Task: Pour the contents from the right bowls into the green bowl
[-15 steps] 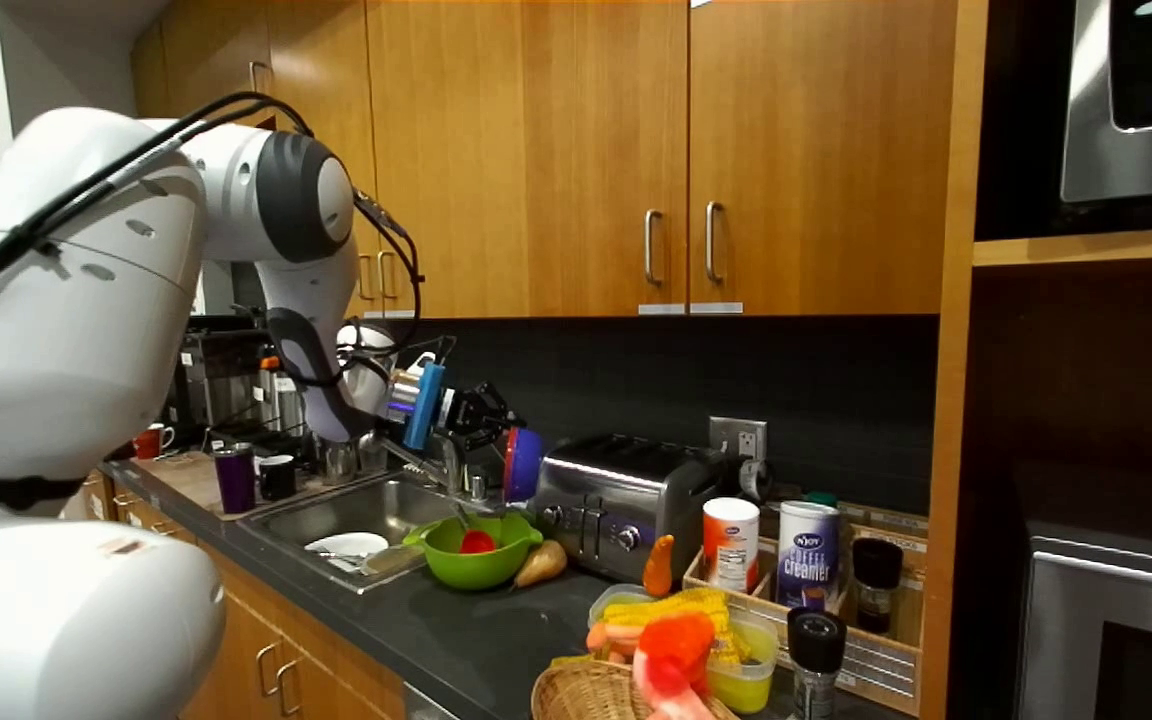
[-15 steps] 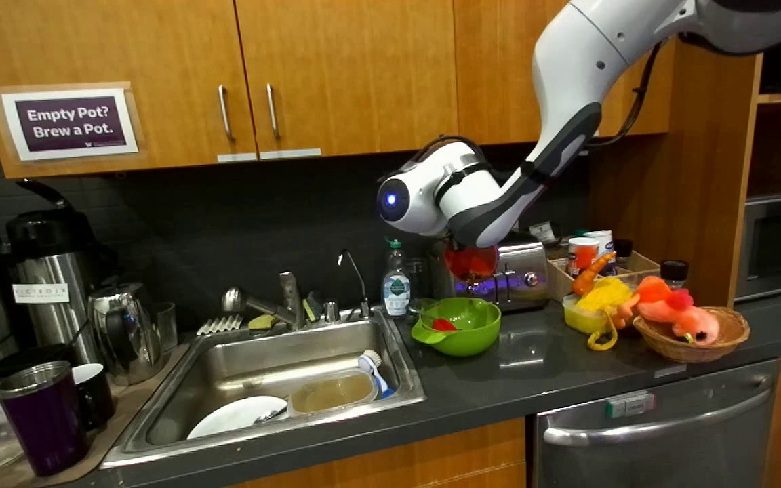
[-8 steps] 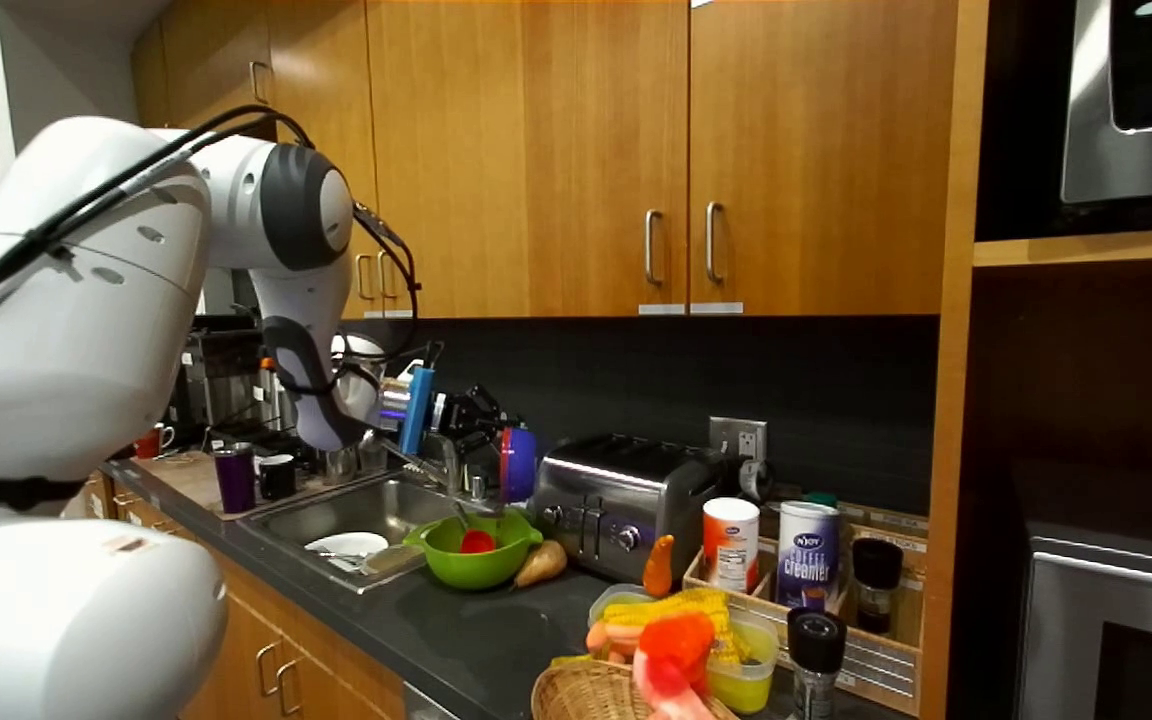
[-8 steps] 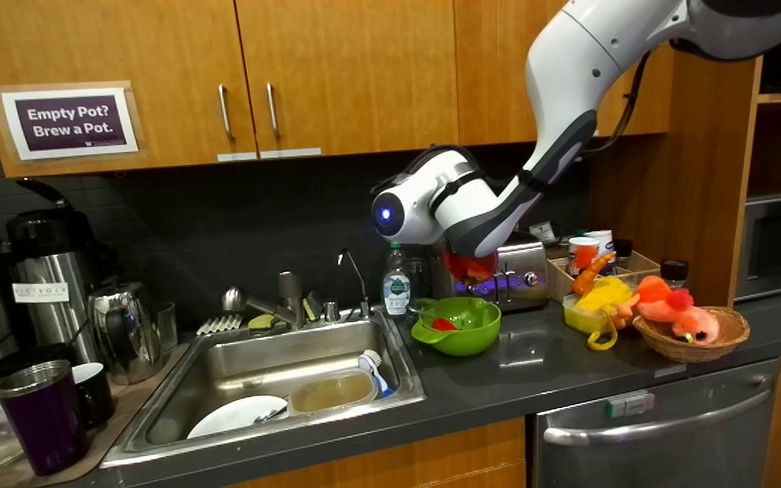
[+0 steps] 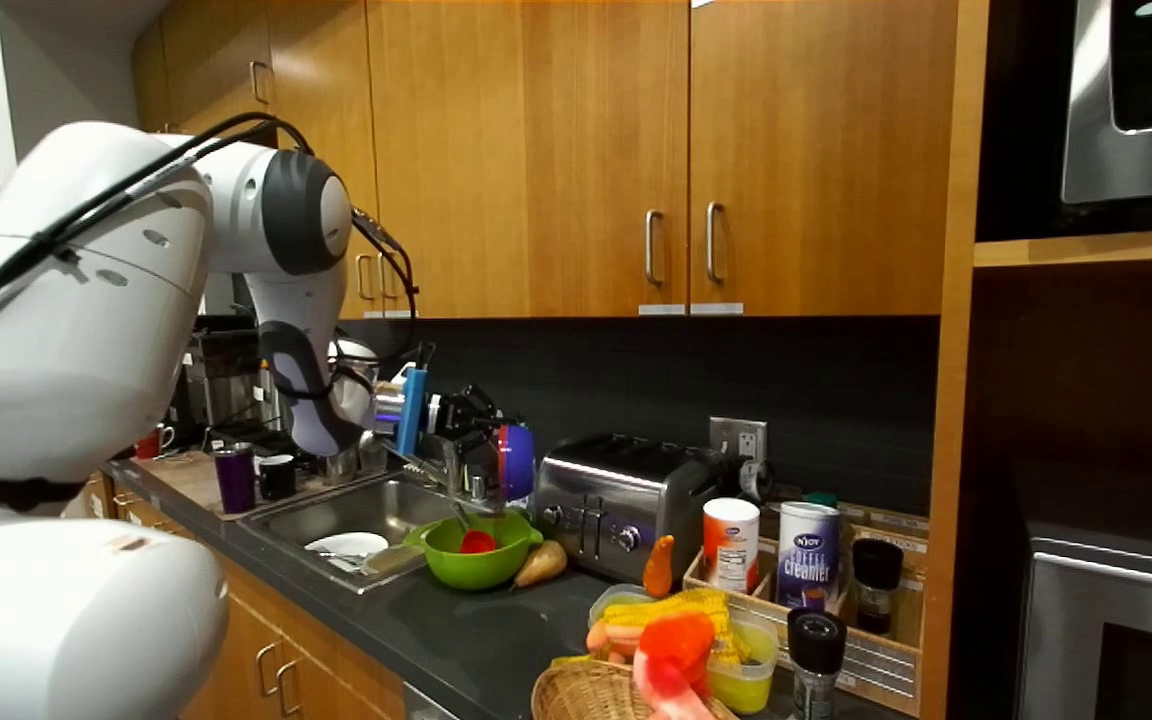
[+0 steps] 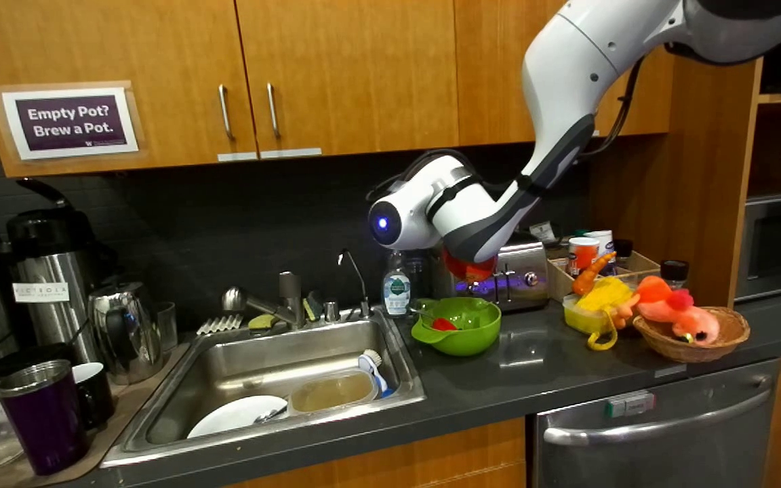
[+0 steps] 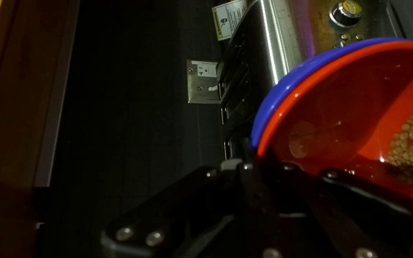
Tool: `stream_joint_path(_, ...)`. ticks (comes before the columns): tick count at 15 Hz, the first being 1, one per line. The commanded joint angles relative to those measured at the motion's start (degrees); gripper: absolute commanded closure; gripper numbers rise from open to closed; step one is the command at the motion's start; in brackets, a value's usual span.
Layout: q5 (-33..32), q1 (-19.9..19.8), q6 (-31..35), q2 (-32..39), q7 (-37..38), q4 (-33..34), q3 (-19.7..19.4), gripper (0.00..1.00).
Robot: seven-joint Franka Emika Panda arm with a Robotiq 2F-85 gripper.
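Dark desk (image 6: 533,366) holds the green bowl (image 6: 462,344); at its twelve o'clock, the hand (image 7: 258,165) pinches the red bowl (image 6: 468,271) (bits (image 7: 412,141) inside) and blue bowl (image 5: 521,465).

Wood cabinets (image 6: 356,71) are mounted on a dark tiled wall (image 6: 282,217); outlet (image 5: 738,437) is set in at right. Dark counter (image 6: 553,373) is run beneath, steel sink (image 6: 275,354) cut in at left, dishwasher (image 6: 655,455) built in below, to the right. Wood shelf (image 5: 1096,248) is fixed farther right.
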Motion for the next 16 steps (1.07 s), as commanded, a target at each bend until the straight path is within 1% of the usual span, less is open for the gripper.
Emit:
stream_joint_path(1, -1.7, 0.4, -2.3, 0.3, 0.4, 0.2, 0.2, 0.98)
stream_joint_path(16, -5.7, 1.3, -5.0, 2.8, -0.2, 0.6, 0.9, 0.98)
